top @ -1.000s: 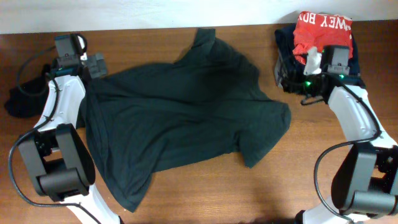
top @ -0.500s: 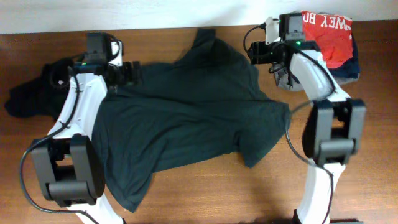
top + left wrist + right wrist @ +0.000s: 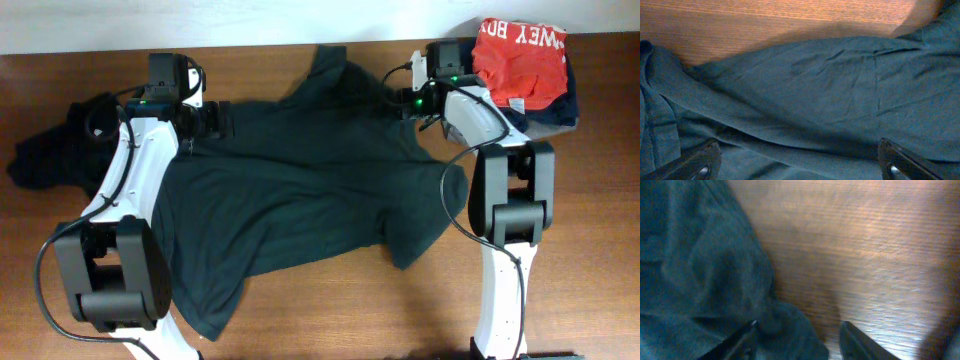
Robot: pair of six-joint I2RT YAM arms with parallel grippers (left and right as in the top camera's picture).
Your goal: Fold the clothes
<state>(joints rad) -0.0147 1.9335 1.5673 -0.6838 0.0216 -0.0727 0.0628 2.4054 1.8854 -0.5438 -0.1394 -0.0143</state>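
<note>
On the counter [image 3: 330,320], the dark shirt [image 3: 300,190] lies spread. The left end effector [image 3: 222,118] gapes over its far edge, the right end effector [image 3: 797,330] part-open astride it. Both should pinch level before lifting.

Cloth between, bare worktop [image 3: 580,200] outside
Dark T-shirt [image 3: 300,190] spans from left end effector [image 3: 220,118] to right end effector [image 3: 393,101]; red-topped pile [image 3: 522,58] just behind the right one.

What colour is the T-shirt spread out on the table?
The T-shirt is plain dark green; the overhead view shows it best.
</note>
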